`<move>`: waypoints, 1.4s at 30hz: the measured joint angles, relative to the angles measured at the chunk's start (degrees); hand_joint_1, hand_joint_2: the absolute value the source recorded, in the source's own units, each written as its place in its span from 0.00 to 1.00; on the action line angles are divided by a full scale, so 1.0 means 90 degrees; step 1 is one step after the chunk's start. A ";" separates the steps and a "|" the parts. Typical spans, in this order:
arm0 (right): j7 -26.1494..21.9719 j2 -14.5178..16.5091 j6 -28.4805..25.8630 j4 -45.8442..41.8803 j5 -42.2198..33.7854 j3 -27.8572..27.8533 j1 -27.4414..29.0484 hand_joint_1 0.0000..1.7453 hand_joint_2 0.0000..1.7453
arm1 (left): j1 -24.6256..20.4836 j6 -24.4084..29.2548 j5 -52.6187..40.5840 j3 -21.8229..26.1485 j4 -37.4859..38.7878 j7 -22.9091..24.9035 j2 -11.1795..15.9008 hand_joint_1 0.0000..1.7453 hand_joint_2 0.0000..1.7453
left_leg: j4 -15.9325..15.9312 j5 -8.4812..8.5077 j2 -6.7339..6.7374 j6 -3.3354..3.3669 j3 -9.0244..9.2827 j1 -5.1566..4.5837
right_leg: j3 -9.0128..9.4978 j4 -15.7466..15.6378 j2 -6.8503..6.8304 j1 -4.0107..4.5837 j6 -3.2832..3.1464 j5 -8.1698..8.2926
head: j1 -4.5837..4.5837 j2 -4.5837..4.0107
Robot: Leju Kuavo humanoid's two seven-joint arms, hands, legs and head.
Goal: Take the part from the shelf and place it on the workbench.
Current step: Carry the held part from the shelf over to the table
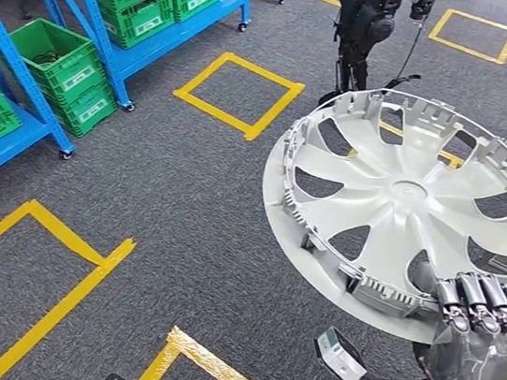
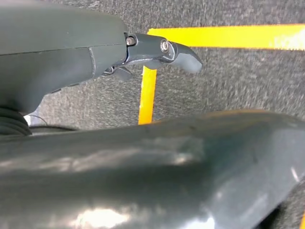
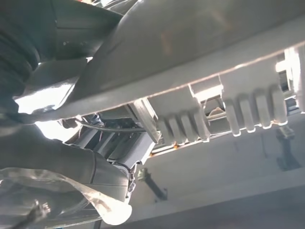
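The part is a large silver wheel cover with spoke cut-outs, held up flat over the grey carpet at the right of the head view. My right hand grips its near rim, dark fingers hooked over the edge. The right wrist view shows the cover's ribbed rim close above that hand, with the fingers wrapped on it. In the left wrist view my left hand hangs over the carpet with a dark finger stretched out and nothing in it.
Blue shelves with green crates stand at the back left. Yellow tape squares mark the carpet. Another dark robot stands at the back, beyond the cover. Open carpet lies in the middle.
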 joint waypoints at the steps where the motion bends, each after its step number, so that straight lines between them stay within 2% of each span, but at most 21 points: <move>1: -0.0016 0.0000 0.0000 0.0004 0.0000 -0.0010 0.0001 1.00 1.00 | 0.0010 0.0009 0.0046 0.0003 0.0001 0.0000 -0.0001 0.00 0.00 | 0.0092 0.0052 -0.0012 0.0020 -0.0061 -0.0002 | 0.0003 0.0001 0.0090 0.0013 -0.0004 0.0002 | -0.0001 0.0000; 3: -0.0044 0.0001 0.0000 0.0008 0.0001 -0.0029 0.0003 1.00 1.00 | 0.0007 0.0024 0.0209 0.0038 0.0001 -0.0003 0.0003 0.00 0.00 | -0.0483 0.0501 -0.0097 0.0098 0.0153 -0.0013 | 0.0020 0.0002 0.0266 0.0035 -0.0006 0.0009 | 0.0000 0.0000; 5: -0.0056 0.0007 0.0000 0.0010 0.0001 -0.0039 -0.0003 1.00 1.00 | -0.0007 0.0028 0.0363 0.0112 0.0001 -0.0007 0.0036 0.00 0.00 | -0.1316 0.0916 -0.0431 0.0218 0.0488 -0.0016 | 0.0014 0.0011 0.0417 0.0037 0.0013 0.0021 | 0.0010 0.0000; 7: -0.0057 0.0018 0.0000 0.0012 0.0000 -0.0045 -0.0013 1.00 1.00 | -0.0017 0.0030 0.0433 0.0180 0.0002 -0.0010 0.0063 0.00 0.00 | -0.1690 0.0998 -0.0645 0.0279 0.0625 -0.0030 | -0.0053 0.0022 0.0553 -0.0004 0.0075 0.0053 | -0.0015 0.0000; 9: -0.0059 0.0026 0.0000 0.0010 0.0000 -0.0055 -0.0003 1.00 1.00 | -0.0026 0.0028 0.0492 0.0215 0.0003 -0.0020 0.0064 0.00 0.00 | -0.1795 0.1007 -0.0528 0.0269 0.0651 -0.0033 | -0.0130 0.0022 0.0649 -0.0040 0.0157 0.0088 | -0.0047 0.0000; 11: -0.0061 0.0029 0.0000 0.0002 0.0000 -0.0066 0.0018 1.00 1.00 | -0.0037 0.0000 0.0688 0.0289 0.0003 -0.0082 0.0066 0.00 0.00 | -0.1903 0.1062 -0.0363 0.0273 0.0694 -0.0004 | -0.0262 0.0208 0.0401 -0.0019 0.0216 -0.0032 | -0.0017 0.0000; 13: -0.0064 0.0031 0.0000 -0.0008 0.0000 -0.0067 0.0022 1.00 1.00 | -0.0041 -0.0112 0.1147 0.0486 0.0003 -0.0228 0.0067 0.00 0.00 | -0.1957 0.1086 -0.0178 0.0287 0.0721 0.0006 | -0.0587 0.0855 0.0021 -0.0003 0.0266 -0.0383 | 0.0024 0.0000; 15: -0.0065 0.0033 0.0000 -0.0013 0.0000 -0.0071 0.0039 1.00 1.00 | -0.0038 -0.0304 0.1798 0.0819 0.0003 -0.0411 0.0069 0.00 0.00 | -0.1950 0.1081 0.0022 0.0290 0.0718 0.0003 | -0.0947 0.1609 -0.0107 -0.0028 0.0324 -0.0671 | 0.0038 0.0000; 16: -0.0064 0.0034 0.0000 -0.0016 0.0000 -0.0079 0.0062 1.00 1.00 | -0.0045 -0.0394 0.2115 0.1016 0.0003 -0.0486 0.0067 0.00 0.00 | -0.1949 0.1074 0.0117 0.0283 0.0720 0.0004 | -0.1004 0.1743 -0.0132 -0.0044 0.0349 -0.0668 | 0.0039 0.0000; 17: -0.0063 0.0034 0.0000 -0.0026 0.0000 -0.0089 0.0090 1.00 1.00 | -0.0058 -0.0468 0.2401 0.1226 0.0003 -0.0544 0.0062 0.00 0.00 | -0.1944 0.1064 0.0205 0.0269 0.0724 0.0006 | -0.0925 0.1617 -0.0160 -0.0059 0.0369 -0.0551 | 0.0041 0.0000; 19: -0.0061 0.0034 0.0000 -0.0063 0.0000 -0.0110 0.0138 1.00 1.00 | -0.0089 -0.0548 0.2761 0.1594 0.0003 -0.0591 0.0055 0.00 0.00 | -0.1911 0.1027 0.0349 0.0216 0.0735 0.0004 | -0.0459 0.0778 -0.0358 -0.0073 0.0389 -0.0198 | 0.0042 0.0000; 22: -0.0040 0.0048 0.0000 -0.0124 0.0000 -0.0129 0.0159 1.00 1.00 | -0.0124 -0.0570 0.2930 0.1969 0.0003 -0.0608 0.0074 0.00 0.00 | -0.1843 0.0957 0.0510 0.0111 0.0748 -0.0050 | -0.0006 0.0011 -0.0603 -0.0040 0.0280 -0.0048 | 0.0017 0.0000; 25: 0.0004 0.0064 0.0000 -0.0157 0.0000 -0.0155 0.0186 1.00 1.00 | -0.0156 -0.0547 0.2967 0.2190 0.0003 -0.0624 0.0084 0.00 0.00 | -0.1811 0.0898 0.0580 0.0028 0.0772 -0.0035 | -0.0014 0.0010 -0.0414 -0.0026 0.0144 -0.0018 | 0.0001 0.0000; 27: 0.0031 0.0067 0.0000 -0.0183 0.0000 -0.0166 0.0194 1.00 1.00 | -0.0169 -0.0509 0.2924 0.2249 0.0003 -0.0631 0.0087 0.00 0.00 | -0.1556 0.0680 0.0364 -0.0022 0.0688 -0.0003 | -0.0017 -0.0006 -0.0307 -0.0044 0.0072 0.0011 | -0.0013 0.0000; 29: 0.0054 0.0070 0.0000 -0.0192 0.0000 -0.0168 0.0192 1.00 1.00 | -0.0161 -0.0394 0.2750 0.2253 0.0003 -0.0622 0.0100 0.00 0.00 | -0.0907 0.0304 0.0104 -0.0032 0.0427 0.0008 | -0.0029 -0.0006 -0.0206 -0.0042 0.0034 0.0023 | -0.0029 0.0000; 32: 0.0063 0.0073 0.0000 -0.0192 0.0000 -0.0181 0.0197 1.00 1.00 | -0.0102 0.0031 0.1893 0.2035 0.0003 -0.0443 0.0147 0.00 0.00 | 0.0098 -0.0045 -0.0008 -0.0009 -0.0027 0.0004 | -0.0044 -0.0004 0.0030 -0.0012 0.0003 0.0040 | -0.0033 0.0000; 34: 0.0064 0.0073 0.0000 -0.0192 0.0000 -0.0188 0.0201 1.00 1.00 | -0.0063 0.0222 0.1237 0.1702 0.0003 -0.0278 0.0194 0.00 0.00 | -0.0239 0.0279 -0.0054 0.0047 0.0103 -0.0002 | -0.0041 -0.0003 0.0204 0.0005 0.0003 0.0053 | -0.0033 0.0000; 37: 0.0079 0.0073 0.0000 -0.0190 0.0000 -0.0183 0.0175 1.00 1.00 | -0.0047 0.0336 0.0589 0.1184 0.0003 -0.0082 0.0271 0.00 0.00 | -0.1498 0.0873 -0.0434 0.0164 0.0637 -0.0014 | -0.0061 0.0014 0.0418 0.0009 0.0048 0.0079 | -0.0032 0.0000; 38: 0.0088 0.0073 0.0000 -0.0189 0.0000 -0.0180 0.0164 1.00 1.00 | -0.0042 0.0362 0.0436 0.1029 0.0003 -0.0023 0.0290 0.00 0.00 | -0.1699 0.0915 -0.0524 0.0179 0.0714 -0.0019 | -0.0091 0.0020 0.0479 0.0001 0.0079 0.0096 | -0.0029 0.0000; 40: 0.0100 0.0073 0.0000 -0.0188 0.0000 -0.0178 0.0157 1.00 1.00 | -0.0031 0.0395 0.0242 0.0751 0.0003 0.0058 0.0311 0.00 0.00 | -0.1802 0.0910 -0.0473 0.0186 0.0738 -0.0030 | -0.0154 0.0010 0.0599 -0.0022 0.0162 0.0143 | -0.0028 0.0000; 42: 0.0114 0.0072 0.0000 -0.0186 0.0000 -0.0178 0.0158 1.00 1.00 | -0.0028 0.0409 0.0051 0.0522 0.0003 0.0133 0.0322 0.00 0.00 | -0.1877 0.0971 -0.0336 0.0226 0.0757 -0.0019 | -0.0259 0.0107 0.0457 -0.0024 0.0215 0.0083 | -0.0015 0.0000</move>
